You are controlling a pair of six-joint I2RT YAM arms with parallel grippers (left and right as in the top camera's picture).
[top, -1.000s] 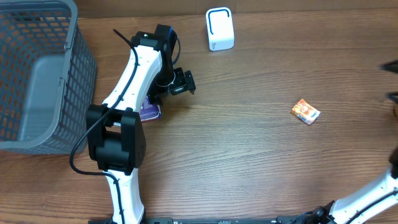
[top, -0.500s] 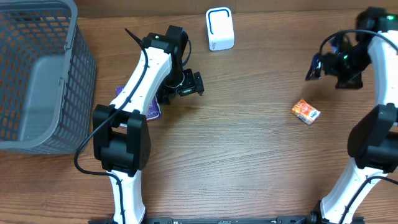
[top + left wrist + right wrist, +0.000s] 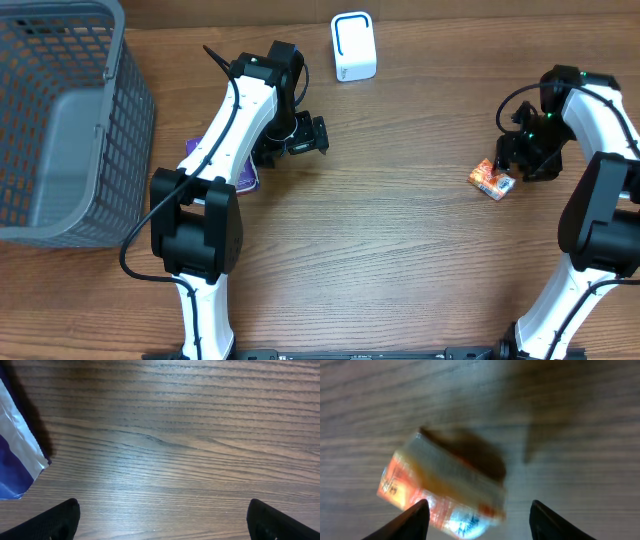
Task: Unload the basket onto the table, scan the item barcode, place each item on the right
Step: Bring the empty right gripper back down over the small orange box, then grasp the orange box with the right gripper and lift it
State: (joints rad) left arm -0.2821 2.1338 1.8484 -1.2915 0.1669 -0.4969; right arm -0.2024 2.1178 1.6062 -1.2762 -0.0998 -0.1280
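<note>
The right fingers (image 3: 412,522) stand apart with one tip over the orange packet and the other off to its side. Bare wood shows between the packet and the tip on the right of the wrist view, so nothing is clamped yet. The packet lies flat on the bench (image 3: 400,260), over toward the right side, and it has not shifted in the last second.

What has changed is the right arm. A second ago it was barely in the overhead view, half a second ago it hung farther back, and now it has come down right over the item. I judge this to be the start of the pick, with the scan itself not yet begun. The next move calls for closing squarely across the packet, since it sits at a slant to the fingers and could twist or skid out.

Farther along the bench, the purple pouch (image 3: 245,180) lies partly under the left arm. Just beyond it the left fingers (image 3: 55,520) are spread wide and hold nothing, hovering over bare wood. That arm has hardly stirred since half a second ago. The grey basket (image 3: 60,120) stands at the left edge. Farthest back, the white scanner (image 3: 353,46) sits well apart from the packet, so a lift and a long carry remain.
</note>
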